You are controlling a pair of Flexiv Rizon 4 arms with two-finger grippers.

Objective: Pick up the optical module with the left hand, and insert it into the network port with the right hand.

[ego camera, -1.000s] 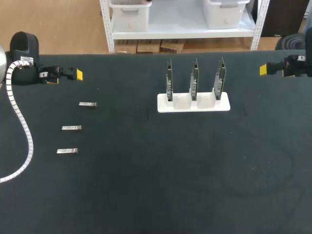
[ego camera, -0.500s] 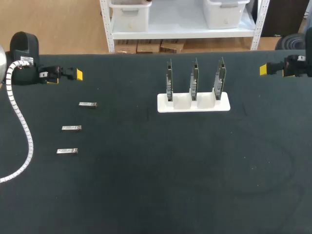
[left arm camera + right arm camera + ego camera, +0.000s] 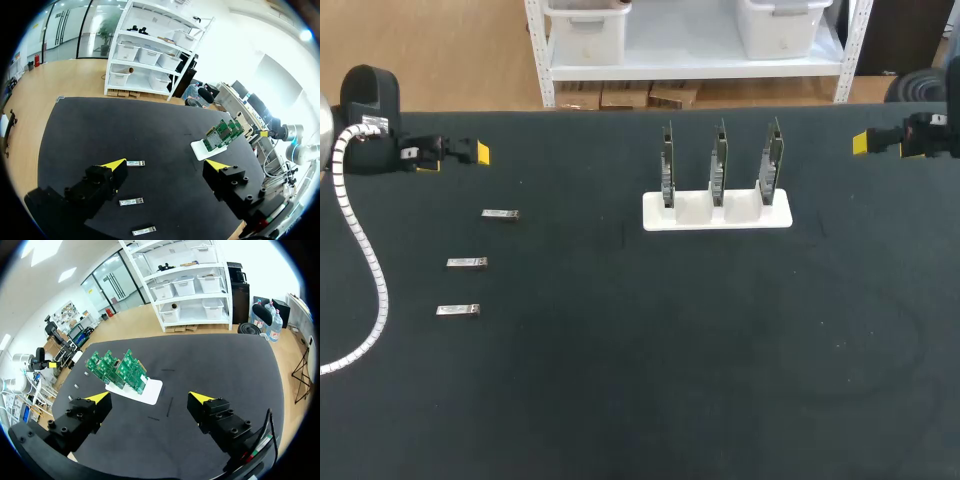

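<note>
Cable [image 3: 372, 262] lies beside optical modules [image 3: 467, 263], card rack [image 3: 717, 212] well apart; both arms' jaws spread.

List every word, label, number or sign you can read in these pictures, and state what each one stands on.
No text can be read in any view.
Optical modules: any labels on them are too small to read.
Circuit cards in the white holder: any markings are too small and blurred to read.
Table: no print or sign shows on it.
</note>
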